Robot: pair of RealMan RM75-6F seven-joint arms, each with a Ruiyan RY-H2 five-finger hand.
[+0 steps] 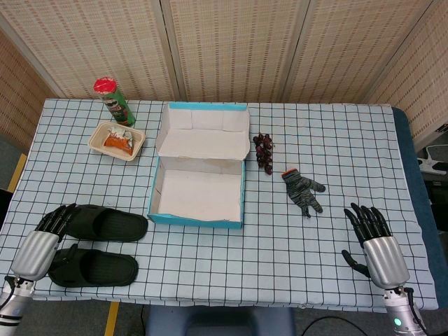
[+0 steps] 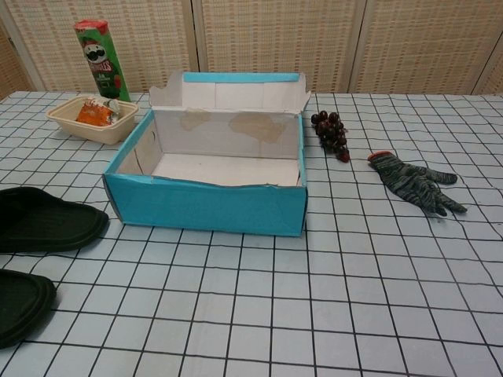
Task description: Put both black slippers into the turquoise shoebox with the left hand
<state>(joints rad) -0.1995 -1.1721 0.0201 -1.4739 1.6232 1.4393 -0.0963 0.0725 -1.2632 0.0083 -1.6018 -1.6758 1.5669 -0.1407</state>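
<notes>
Black slippers (image 1: pixel 105 224) (image 1: pixel 94 268) lie side by side left of the open turquoise shoebox (image 1: pixel 198 192), within reach of the left hand (image 1: pixel 43 241), fingers spread, empty, over them; right hand (image 1: pixel 374 238) rests open, idle.

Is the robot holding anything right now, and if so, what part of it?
Nothing is held. The left hand lies over the heel ends of the two slippers; it grips neither. The right hand is open and empty.
</notes>
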